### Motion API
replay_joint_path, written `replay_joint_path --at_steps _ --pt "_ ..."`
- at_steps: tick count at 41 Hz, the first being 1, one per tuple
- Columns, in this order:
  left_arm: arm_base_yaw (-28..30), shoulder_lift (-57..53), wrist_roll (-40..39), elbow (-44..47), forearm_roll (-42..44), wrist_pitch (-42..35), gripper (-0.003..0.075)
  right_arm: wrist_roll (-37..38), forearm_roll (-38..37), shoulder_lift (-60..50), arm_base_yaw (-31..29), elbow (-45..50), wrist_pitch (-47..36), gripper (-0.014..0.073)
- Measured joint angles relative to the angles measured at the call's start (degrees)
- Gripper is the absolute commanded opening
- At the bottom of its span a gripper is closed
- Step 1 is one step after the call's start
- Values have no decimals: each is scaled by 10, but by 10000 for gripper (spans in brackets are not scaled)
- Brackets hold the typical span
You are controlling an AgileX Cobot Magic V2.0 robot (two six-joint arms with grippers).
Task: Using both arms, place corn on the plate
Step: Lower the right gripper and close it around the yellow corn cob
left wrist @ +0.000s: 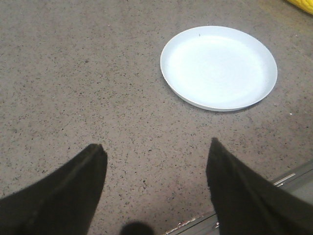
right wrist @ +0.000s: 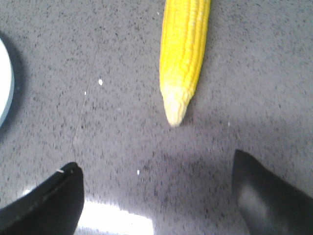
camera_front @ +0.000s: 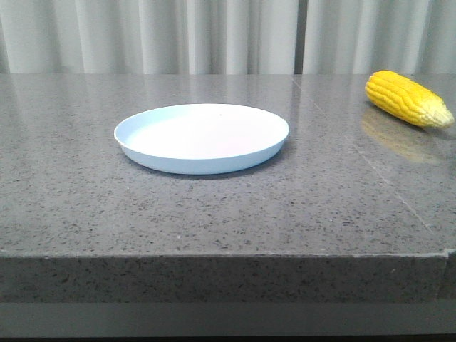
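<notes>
The pale blue-white plate lies empty in the middle of the grey stone table. The yellow corn lies on the table at the far right, its pale tip pointing right. Neither gripper shows in the front view. In the left wrist view my left gripper is open and empty above bare table, with the plate some way ahead of it and a sliver of corn at the frame's corner. In the right wrist view my right gripper is open and empty, with the corn just ahead, tip toward the fingers.
The table's front edge runs across the front view. A grey curtain hangs behind the table. A seam in the stone runs between plate and corn. The plate's rim shows at the side of the right wrist view.
</notes>
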Motion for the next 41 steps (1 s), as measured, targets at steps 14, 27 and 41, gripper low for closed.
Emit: replay_joint_path --at_steps 14,27,41 --pt "0 0 -1 0 0 0 440 0 1 183 1 -166 26 635" --pt "0 0 -1 0 1 0 440 0 -8 313 1 -251 26 635" --pt "0 0 -1 0 1 0 440 0 -19 390 1 -268 15 605"
